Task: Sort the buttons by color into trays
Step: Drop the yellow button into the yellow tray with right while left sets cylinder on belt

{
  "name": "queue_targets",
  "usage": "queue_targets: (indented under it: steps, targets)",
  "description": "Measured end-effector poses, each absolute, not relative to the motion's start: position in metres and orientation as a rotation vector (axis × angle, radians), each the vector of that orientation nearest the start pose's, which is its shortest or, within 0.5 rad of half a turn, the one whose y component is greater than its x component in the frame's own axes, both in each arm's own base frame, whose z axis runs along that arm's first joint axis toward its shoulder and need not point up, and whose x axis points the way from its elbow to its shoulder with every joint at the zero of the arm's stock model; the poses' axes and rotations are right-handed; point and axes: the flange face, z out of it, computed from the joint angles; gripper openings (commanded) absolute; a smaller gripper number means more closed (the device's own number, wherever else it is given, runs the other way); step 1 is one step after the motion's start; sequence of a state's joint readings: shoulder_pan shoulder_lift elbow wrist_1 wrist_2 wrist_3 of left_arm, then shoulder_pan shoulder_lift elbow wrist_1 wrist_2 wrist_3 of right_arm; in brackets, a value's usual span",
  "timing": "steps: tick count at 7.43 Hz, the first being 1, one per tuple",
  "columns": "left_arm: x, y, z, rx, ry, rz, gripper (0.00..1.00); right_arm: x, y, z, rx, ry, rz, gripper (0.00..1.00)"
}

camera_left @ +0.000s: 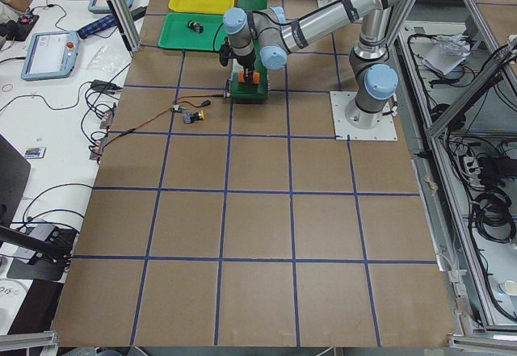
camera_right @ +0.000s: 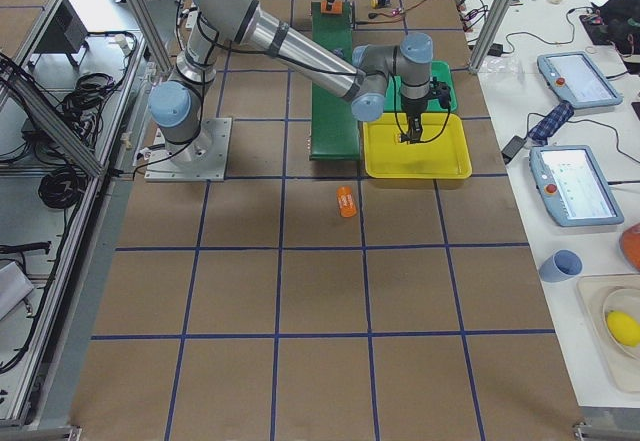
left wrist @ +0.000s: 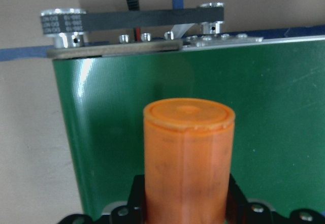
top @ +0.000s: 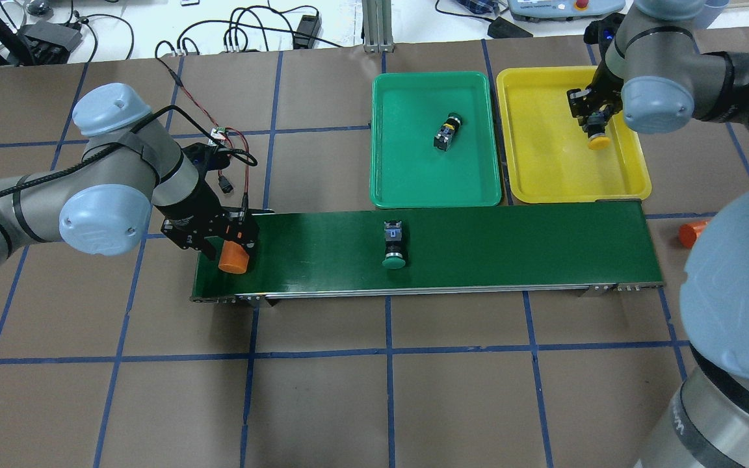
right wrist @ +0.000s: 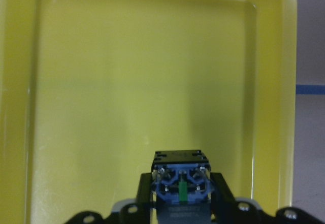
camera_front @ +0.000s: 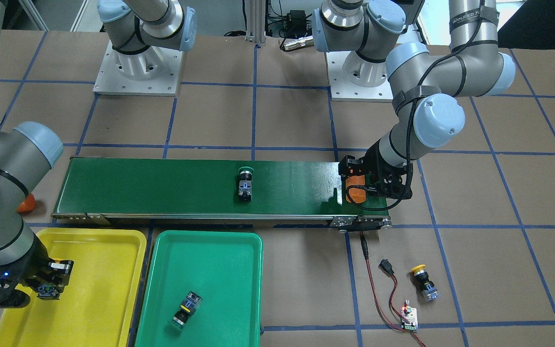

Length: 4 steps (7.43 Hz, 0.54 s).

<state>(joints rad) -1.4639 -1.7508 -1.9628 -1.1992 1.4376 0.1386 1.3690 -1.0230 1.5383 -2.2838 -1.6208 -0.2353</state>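
Right hand grips yellow-capped button over yellow tray; a high release may bounce it out. Left hand grips orange cylinder.

Out of sight near the tools

Seen from its wrist, the held button in the right tool shows only its contact block, cap hidden beneath. The orange cylinder masks the fingertips of the left tool and runs off the bottom edge. Away from the right tool, a second orange cylinder sits half behind the arm.
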Motion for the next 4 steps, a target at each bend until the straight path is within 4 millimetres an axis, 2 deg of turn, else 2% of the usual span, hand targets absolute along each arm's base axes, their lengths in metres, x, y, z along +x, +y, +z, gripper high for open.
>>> queue_targets:
  steps: [2,3,4]
  targets:
    - [-0.092,-0.499,0.264,-0.009,3.284,0.258,1.0,-0.01,-0.688,0.255,-0.044,3.222,-0.266,1.0]
    - [-0.084,-0.515,0.282,-0.023,3.283,0.185,1.0,-0.007,-0.679,0.269,-0.044,3.221,-0.254,1.0]
    - [-0.072,-0.545,0.304,-0.054,3.275,0.116,1.0,0.001,-0.66,0.292,-0.046,3.206,-0.235,1.0]
